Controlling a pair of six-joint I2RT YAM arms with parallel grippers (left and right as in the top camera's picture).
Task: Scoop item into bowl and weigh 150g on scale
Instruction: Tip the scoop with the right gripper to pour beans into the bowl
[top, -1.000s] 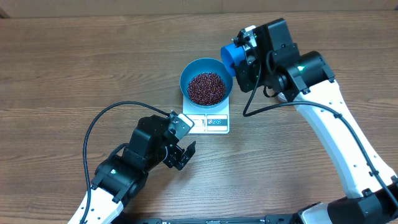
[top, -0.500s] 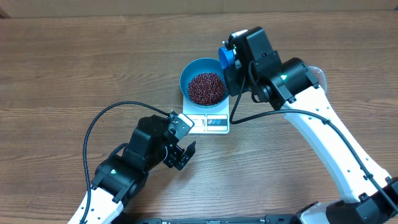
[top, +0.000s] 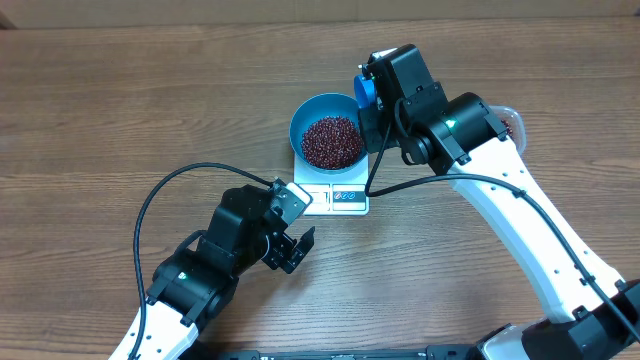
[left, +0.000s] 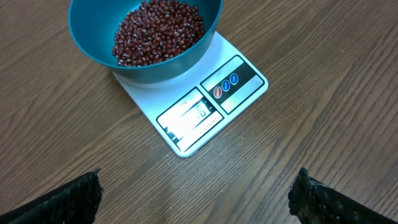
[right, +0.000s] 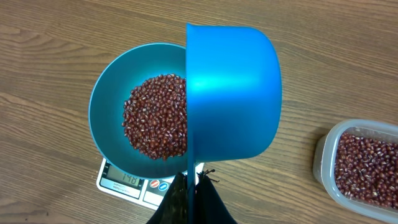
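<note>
Handling the beans (right: 155, 115): tiny, hard, loose grains that roll and pour freely. No fingers can pinch them, so they have to be moved by the cupful or tipped out in a trickle.
Where the beans lie: a heap in the blue bowl (right: 102, 106), which sits on the white scale (top: 335, 198); more are in the clear tub (right: 364, 165), well off to the right.
Bowl: light, stiff, smooth-sided plastic by the look of it. Nudging its rim would likely upset the reading (the display digits are too small to trust).
Scoop (right: 233, 93): rigid blue cup, turned on its side above the bowl's right rim; best held by its thin handle.
Right fingers (right: 208, 205): closed tight on the scoop's handle.
Left fingers (left: 71, 199): spread fully apart, gripping nothing, well above the table (top: 120, 100) near the scale's front edge.
In the way: the scoop and the right wrist crowd the bowl's right side; the left arm's cable (top: 160, 195) loops over the table left of the scale, apart from it.
</note>
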